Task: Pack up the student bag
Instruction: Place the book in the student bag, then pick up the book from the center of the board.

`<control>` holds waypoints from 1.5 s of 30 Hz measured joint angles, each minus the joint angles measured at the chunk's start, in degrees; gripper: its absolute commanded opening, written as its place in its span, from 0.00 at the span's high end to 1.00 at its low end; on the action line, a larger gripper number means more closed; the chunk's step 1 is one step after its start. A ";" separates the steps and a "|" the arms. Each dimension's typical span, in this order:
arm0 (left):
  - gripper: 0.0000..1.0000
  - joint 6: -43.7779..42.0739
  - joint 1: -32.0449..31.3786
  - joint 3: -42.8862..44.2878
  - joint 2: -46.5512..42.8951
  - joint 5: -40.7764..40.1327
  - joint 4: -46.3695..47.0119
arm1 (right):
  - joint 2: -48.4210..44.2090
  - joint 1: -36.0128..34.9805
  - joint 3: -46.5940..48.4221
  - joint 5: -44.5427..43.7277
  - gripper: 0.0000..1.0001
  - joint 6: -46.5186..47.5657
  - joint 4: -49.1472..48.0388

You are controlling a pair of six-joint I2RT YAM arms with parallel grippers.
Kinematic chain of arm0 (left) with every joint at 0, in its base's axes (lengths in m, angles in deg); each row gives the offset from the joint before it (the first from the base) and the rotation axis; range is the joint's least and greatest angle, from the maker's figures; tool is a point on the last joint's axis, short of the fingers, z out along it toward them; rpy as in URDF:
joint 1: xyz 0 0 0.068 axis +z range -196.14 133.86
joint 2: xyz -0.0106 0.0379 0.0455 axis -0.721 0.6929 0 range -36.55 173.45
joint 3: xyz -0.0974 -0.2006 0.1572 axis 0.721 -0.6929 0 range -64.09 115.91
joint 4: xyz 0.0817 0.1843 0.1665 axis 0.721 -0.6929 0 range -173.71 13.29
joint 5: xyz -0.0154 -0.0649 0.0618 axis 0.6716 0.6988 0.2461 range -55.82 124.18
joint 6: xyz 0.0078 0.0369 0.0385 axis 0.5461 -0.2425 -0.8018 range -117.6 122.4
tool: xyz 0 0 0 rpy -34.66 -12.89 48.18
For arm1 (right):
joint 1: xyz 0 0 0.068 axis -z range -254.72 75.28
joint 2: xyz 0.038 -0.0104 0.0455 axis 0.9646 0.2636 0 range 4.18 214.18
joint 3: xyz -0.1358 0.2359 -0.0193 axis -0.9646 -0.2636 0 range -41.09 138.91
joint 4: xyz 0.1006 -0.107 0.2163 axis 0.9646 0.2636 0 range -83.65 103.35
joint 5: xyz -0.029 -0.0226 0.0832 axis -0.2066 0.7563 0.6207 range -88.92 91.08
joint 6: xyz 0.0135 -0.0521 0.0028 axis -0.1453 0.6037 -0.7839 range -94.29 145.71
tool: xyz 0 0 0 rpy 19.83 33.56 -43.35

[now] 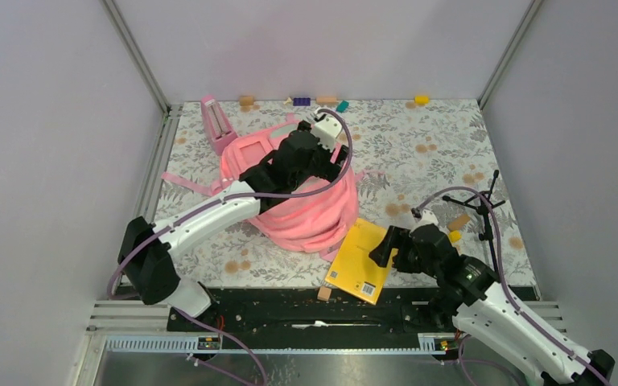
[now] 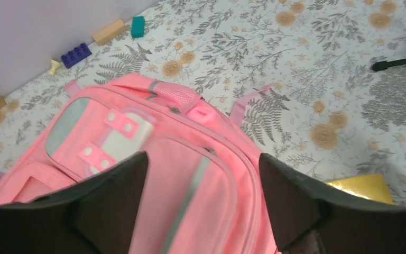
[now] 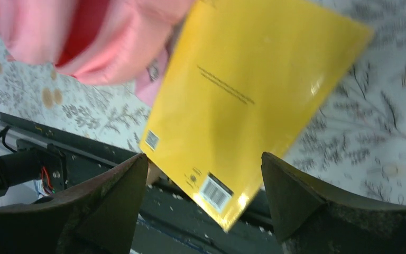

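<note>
The student bag (image 1: 306, 209) is a soft pink backpack lying on the floral table left of centre. Its front pockets, pale strip and white patch (image 2: 127, 135) face up. My left gripper (image 2: 203, 159) hovers open just above the bag's front, with nothing between its fingers. A yellow book (image 1: 358, 261) lies flat at the bag's near right side. One corner is tucked by the bag's edge, and its barcode corner (image 3: 214, 193) hangs over the black front rail. My right gripper (image 1: 382, 249) is open over the book's right part and holds nothing.
A small pink metronome-shaped object (image 1: 217, 121) stands behind the bag. Several small blocks (image 1: 301, 101) line the far wall. A black mini tripod (image 1: 487, 205) and a wooden block (image 1: 459, 220) sit at the right. Another wooden block (image 1: 324, 293) lies at the front edge.
</note>
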 measured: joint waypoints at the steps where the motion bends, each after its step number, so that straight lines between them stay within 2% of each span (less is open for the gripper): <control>1: 0.11 0.22 -0.22 -0.66 -0.90 0.15 0.28 | -1.38 0.04 -0.94 0.59 0.16 -1.20 1.66; 5: 0.09 0.70 -2.32 -3.10 -5.68 -0.20 0.33 | -6.40 0.11 -3.80 3.48 0.17 -5.42 7.58; 9: 0.09 3.48 -7.21 -6.84 -11.63 -0.42 0.04 | -8.83 0.11 -5.75 6.58 0.18 -9.11 10.14; 15: 0.11 15.10 -13.55 -17.57 -17.99 -0.09 0.20 | -8.39 0.15 -9.81 11.08 0.17 -13.73 12.35; 21: 0.13 27.85 -18.32 -27.63 -17.42 0.39 0.37 | -6.86 0.15 -10.34 12.55 0.17 -15.76 11.30; 28: 0.12 38.56 -20.39 -33.81 -13.79 2.45 4.94 | -5.44 0.15 -15.87 14.45 0.17 -20.17 4.79; 33: 0.12 41.64 -20.85 -34.12 -10.71 3.41 7.06 | -2.67 0.09 -16.68 15.39 0.18 -21.75 -0.63; 39: 0.21 43.71 -20.85 -35.08 -7.74 5.42 9.55 | 2.23 -0.52 -17.20 16.13 0.20 -23.10 -7.04; 45: 0.27 46.40 -21.24 -38.93 -5.27 7.37 12.66 | 0.15 -0.68 -17.42 16.04 0.26 -24.35 -7.65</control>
